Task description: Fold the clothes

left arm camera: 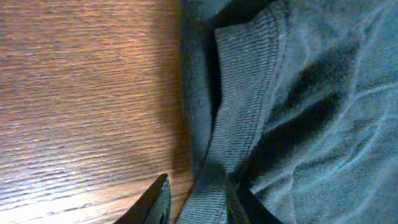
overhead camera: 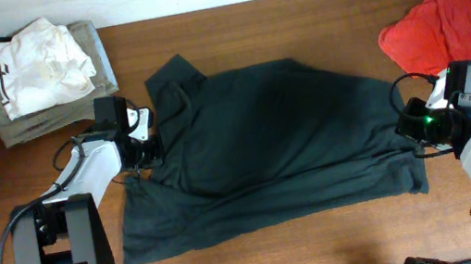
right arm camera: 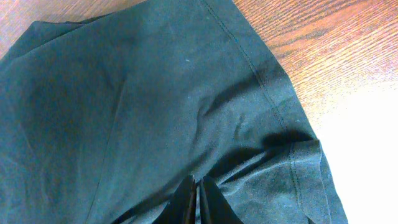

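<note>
Right tool (right arm camera: pixel 198 202) is shut above shirt (overhead camera: pixel 283 134) fabric; left tool (left arm camera: pixel 198 202) is partly apart, ribbed collar (left arm camera: pixel 239 118) between its fingers.

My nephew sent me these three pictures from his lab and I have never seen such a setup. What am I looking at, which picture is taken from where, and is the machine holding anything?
These are two robot arms at a wooden table, each ending in a two-finger gripper. The wide picture comes from a camera fixed above the table; the two close-ups come from cameras on the arms' wrists.

A black T-shirt lies spread in the middle. At the top left is a stack of folded garments, white and khaki; at the right edge lies a red T-shirt with white lettering.

The right gripper is shut, hovering empty over the black fabric near a hemmed edge. The left gripper sits at the shirt's ribbed collar, its fingers either side of the band; whether it is gripping cannot be told.
</note>
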`<state>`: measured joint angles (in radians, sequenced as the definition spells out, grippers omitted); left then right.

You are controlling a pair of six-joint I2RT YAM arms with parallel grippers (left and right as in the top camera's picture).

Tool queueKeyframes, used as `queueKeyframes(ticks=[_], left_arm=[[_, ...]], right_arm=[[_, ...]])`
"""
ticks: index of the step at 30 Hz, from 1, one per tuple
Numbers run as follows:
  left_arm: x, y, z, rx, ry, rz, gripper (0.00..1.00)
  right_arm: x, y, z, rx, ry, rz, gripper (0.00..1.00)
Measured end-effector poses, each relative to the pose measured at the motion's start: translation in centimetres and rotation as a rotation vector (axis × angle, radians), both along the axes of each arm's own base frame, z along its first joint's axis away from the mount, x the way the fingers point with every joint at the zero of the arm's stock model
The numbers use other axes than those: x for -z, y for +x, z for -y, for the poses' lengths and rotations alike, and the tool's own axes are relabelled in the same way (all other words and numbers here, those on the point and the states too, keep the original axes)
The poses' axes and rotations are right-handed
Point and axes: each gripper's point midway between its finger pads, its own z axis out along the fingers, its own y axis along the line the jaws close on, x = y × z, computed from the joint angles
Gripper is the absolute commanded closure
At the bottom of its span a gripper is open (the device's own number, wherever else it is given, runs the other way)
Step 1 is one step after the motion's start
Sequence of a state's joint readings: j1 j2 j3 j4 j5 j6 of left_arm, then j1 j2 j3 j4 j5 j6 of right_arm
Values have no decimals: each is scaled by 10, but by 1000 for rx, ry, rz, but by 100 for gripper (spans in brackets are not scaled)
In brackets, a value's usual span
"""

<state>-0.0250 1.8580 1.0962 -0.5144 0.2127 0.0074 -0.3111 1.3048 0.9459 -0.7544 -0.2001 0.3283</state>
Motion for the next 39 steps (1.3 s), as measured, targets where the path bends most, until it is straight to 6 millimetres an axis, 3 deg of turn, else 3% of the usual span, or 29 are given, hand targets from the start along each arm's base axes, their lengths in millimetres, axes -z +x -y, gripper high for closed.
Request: queueKeyframes(ticks=[3, 8, 12, 14, 15, 18, 19, 24, 25, 26, 27, 31, 32, 33, 34, 35, 37, 38, 39], left_arm=[[-2, -3, 9, 17, -51, -9, 85], [-1, -6, 10, 28, -55, -20, 99], [1, -3, -3, 6, 23, -15, 100], [-9, 5, -6, 2, 36, -3, 99], [-22, 17, -13, -13, 81, 18, 99], [-24, 13, -42, -85, 226, -12, 100], [-24, 10, -55, -123, 264, -24, 99], [-24, -7, -111, -280, 371, -90, 99], [-24, -8, -119, -303, 382, -94, 86], [-24, -9, -124, -318, 392, -95, 47], [-25, -11, -130, -335, 411, -97, 1], [-33, -15, -137, -362, 447, -110, 3], [-52, -10, -133, -371, 413, -65, 11], [-73, -3, -124, -372, 352, -1, 11], [-85, 2, -117, -367, 305, 35, 19], [-95, 7, -102, -347, 218, 68, 19], [-86, 7, -83, -312, 114, 39, 17], [-72, 2, -75, -296, 72, -3, 1], [-63, -3, -71, -289, 55, -39, 1]], right_arm=[[0, 0, 0, 0, 0, 0, 92], [0, 0, 0, 0, 0, 0, 92], [1, 3, 1, 0, -2, 5, 93], [12, 9, 3, 0, 4, -13, 93], [31, 13, 4, -1, 20, -58, 93], [54, 25, 3, -12, 55, -79, 94], [69, 24, 1, -14, 75, -120, 95], [79, 26, -1, -20, 95, -136, 95], [79, 26, -1, -20, 95, -136, 95], [79, 26, -1, -20, 95, -136, 95], [79, 26, -1, -20, 95, -136, 95], [79, 23, -2, -20, 99, -148, 94], [75, 26, -2, -25, 103, -146, 94], [64, 38, -1, -43, 102, -103, 94], [59, 46, -2, -58, 95, -71, 94], [56, 53, -12, -101, 88, -51, 94], [73, 55, -31, -157, 93, -93, 95], [84, 52, -34, -154, 99, -128, 95], [90, 55, -31, -138, 98, -132, 95]])
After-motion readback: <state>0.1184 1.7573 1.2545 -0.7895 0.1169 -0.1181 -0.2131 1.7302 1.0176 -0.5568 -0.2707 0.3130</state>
